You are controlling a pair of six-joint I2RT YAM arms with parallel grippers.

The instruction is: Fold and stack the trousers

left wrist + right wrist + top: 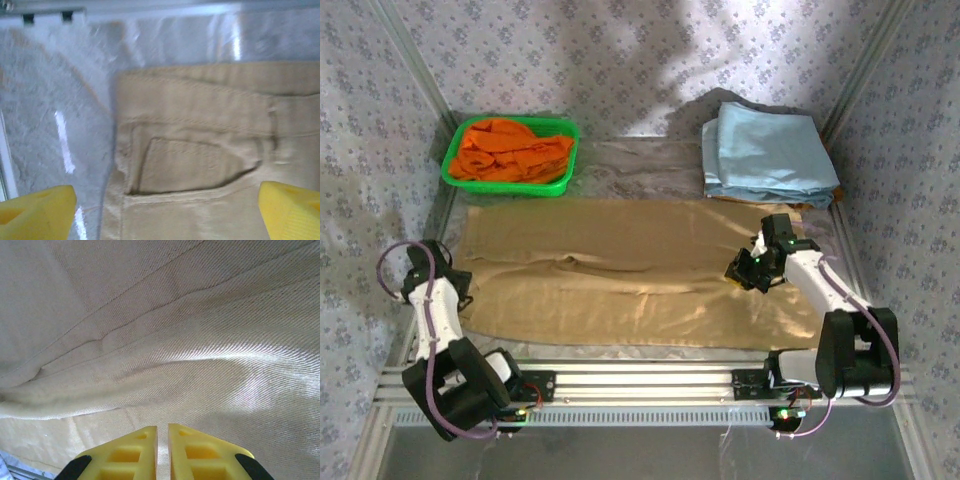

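The trousers (pixel 620 270) lie spread flat across the surface (pixel 630 160), pocket end nearest the left arm. Above that pocket the left hand (pixel 164 202) hangs with fingers wide apart (yellow tips cut off at the view's bottom corners). Toward the trousers' other end the right hand (pixel 162 432) has its fingers almost together; no cloth seems pinched between them, though the thin gap is hard to read.

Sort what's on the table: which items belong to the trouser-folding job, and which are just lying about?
Job:
- tan trousers, spread flat, not yet folded

Lying about:
- green basket, far left
- orange garment, bunched inside the basket
- light blue garments, folded pile, far right
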